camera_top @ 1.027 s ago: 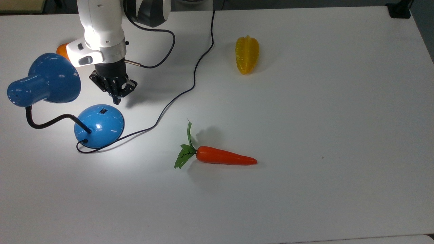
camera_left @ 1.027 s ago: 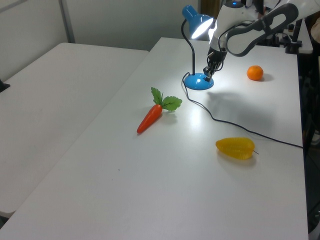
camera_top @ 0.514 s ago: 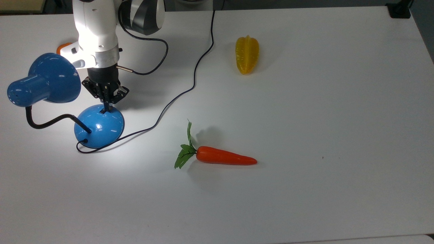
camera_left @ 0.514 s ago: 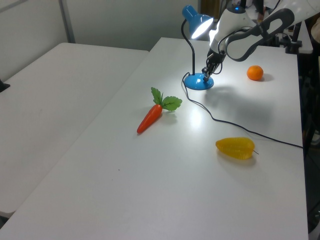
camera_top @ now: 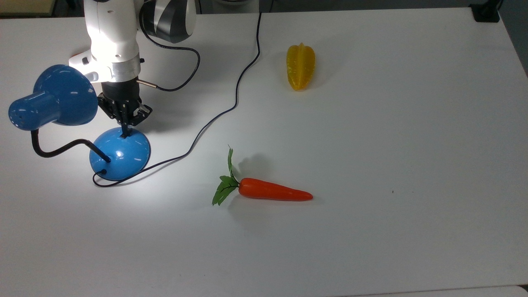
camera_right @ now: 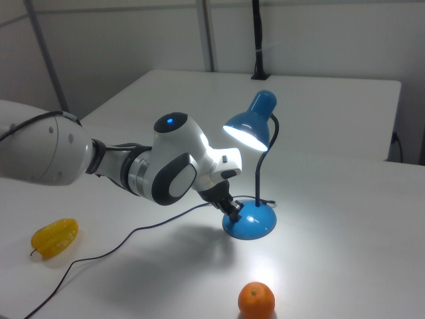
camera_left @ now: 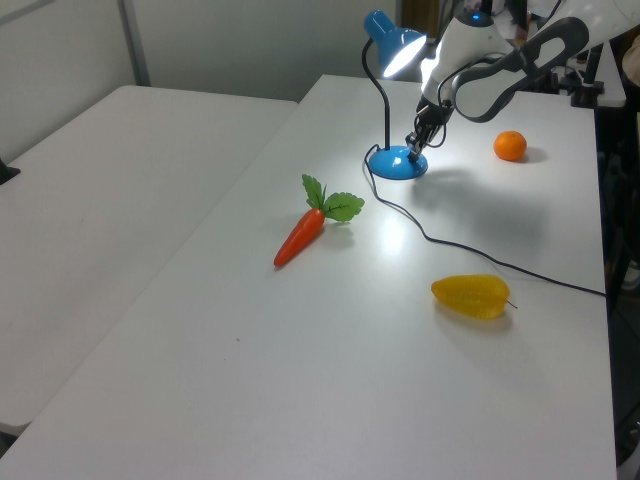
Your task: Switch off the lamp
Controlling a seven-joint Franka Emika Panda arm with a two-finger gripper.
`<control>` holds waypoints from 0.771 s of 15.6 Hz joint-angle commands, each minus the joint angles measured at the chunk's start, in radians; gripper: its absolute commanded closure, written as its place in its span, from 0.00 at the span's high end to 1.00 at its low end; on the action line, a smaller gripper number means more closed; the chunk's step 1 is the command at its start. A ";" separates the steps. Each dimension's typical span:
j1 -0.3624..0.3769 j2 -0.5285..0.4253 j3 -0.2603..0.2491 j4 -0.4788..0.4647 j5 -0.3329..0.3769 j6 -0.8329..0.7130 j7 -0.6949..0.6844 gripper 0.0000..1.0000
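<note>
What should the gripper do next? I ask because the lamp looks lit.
Probably press a little further down on the switch. The gripper is shut, its tip on the domed base where the switch sits, yet the lamp glows and lights the table.

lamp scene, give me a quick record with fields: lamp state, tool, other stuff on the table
lamp: glossy blue desk lamp with bell-shaped shade, black bendy neck and round domed base
lamp state: lit, bright pool on the white table
tool: black two-finger tool, tips together, pressed on the top of the lamp's base
cord: black cord runs from the base across the table
other items: orange plastic carrot with green leaves; yellow ridged starfruit; round orange fruit
task status: not done
</note>
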 commanded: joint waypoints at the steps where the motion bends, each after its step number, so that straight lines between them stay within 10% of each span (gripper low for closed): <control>1: 0.001 0.023 -0.005 -0.002 -0.021 0.024 0.005 0.00; 12: 0.048 -0.053 -0.004 -0.028 -0.021 -0.189 0.043 0.00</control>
